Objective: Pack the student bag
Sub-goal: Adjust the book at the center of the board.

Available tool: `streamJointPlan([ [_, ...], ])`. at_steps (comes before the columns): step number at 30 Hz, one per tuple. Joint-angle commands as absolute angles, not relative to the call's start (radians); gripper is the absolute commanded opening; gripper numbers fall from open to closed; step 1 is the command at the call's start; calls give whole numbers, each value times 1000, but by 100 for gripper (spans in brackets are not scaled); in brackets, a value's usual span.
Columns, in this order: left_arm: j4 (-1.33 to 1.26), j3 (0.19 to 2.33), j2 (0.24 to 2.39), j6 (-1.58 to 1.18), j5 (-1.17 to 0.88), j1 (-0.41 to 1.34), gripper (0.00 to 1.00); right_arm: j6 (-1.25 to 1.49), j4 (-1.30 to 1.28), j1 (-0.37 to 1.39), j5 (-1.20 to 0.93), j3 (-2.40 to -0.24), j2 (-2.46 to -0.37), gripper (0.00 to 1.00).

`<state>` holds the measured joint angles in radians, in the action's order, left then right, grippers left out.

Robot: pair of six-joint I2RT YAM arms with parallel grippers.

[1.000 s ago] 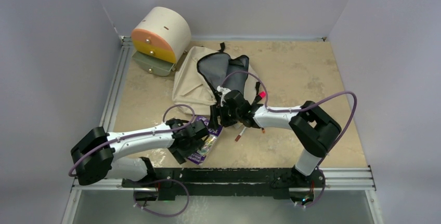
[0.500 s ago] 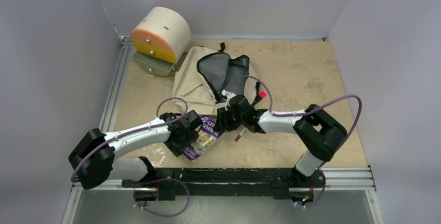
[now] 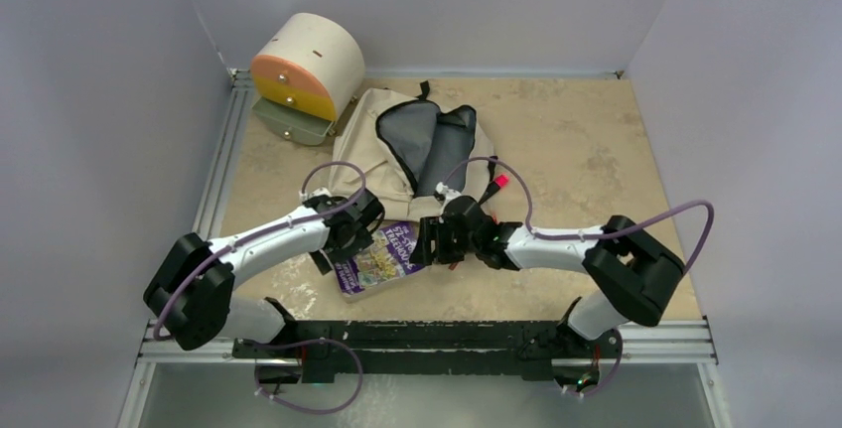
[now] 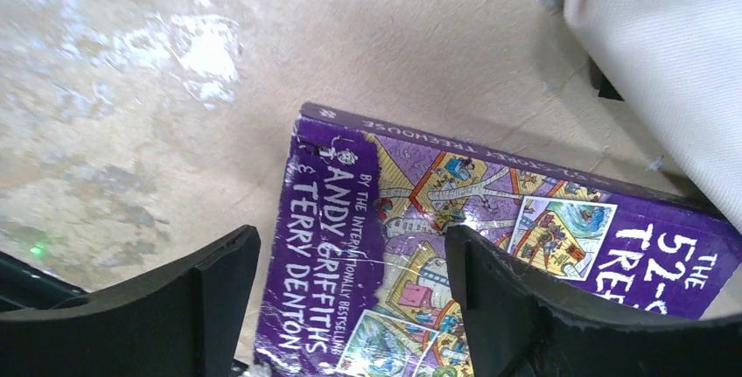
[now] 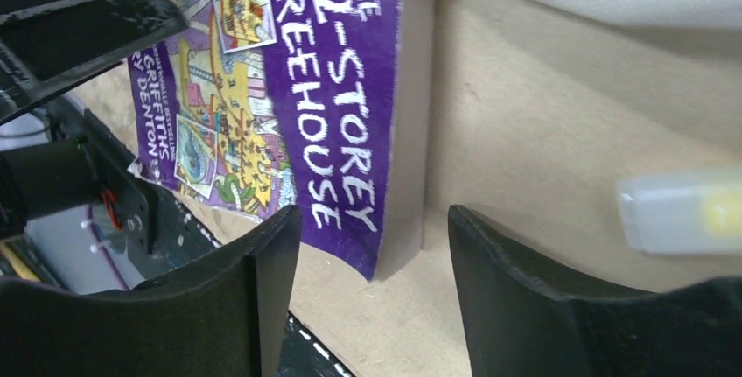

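The student bag (image 3: 369,155) lies at the back of the table, a beige fabric backpack with its black zipper open and dark grey lining (image 3: 422,145) showing. In front of it a purple book (image 3: 382,257) lies flat, cover up. My left gripper (image 3: 340,247) is open over the book's left end; in the left wrist view the book (image 4: 490,211) passes under the left gripper (image 4: 346,254). My right gripper (image 3: 429,241) is open at the book's right corner; the right wrist view shows that corner (image 5: 350,132) just ahead of the right gripper (image 5: 372,228), untouched.
A cream-and-orange cylindrical drawer unit (image 3: 303,71) stands at the back left. A small red-tipped item (image 3: 499,181) lies right of the bag. A blurred pale yellow stick (image 5: 682,211) sits by the right finger. Bag cloth (image 4: 665,62) borders the book.
The book has turned between the grippers over the last second and lies flat with its cover up. My left gripper moved away toward the bag; my right gripper moved toward the front of the table.
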<state>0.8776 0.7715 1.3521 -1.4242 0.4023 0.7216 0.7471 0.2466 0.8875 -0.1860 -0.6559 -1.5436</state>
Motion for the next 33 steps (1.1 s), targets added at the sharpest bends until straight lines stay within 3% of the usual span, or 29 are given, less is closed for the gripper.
streamJointPlan([
  [1, 981, 854, 1321, -1291, 503, 713, 78, 873, 284, 893, -18, -618, -1424, 67],
  [5, 952, 897, 1240, -1099, 519, 713, 80, 912, 300, 891, -24, -612, -1396, 71],
  [10, 670, 873, 1139, -708, 362, 724, 79, 865, 273, 893, -80, -687, -1480, 71],
  [18, 611, 863, 1230, -621, 486, 1022, 77, 958, 187, 792, 20, -616, -1292, 70],
  [24, 578, 831, 1277, -564, 465, 1129, 75, 927, 107, 644, 17, -572, -1069, 69],
  [33, 484, 821, 1356, -424, 421, 1231, 75, 902, 9, 560, 36, -586, -980, 69],
])
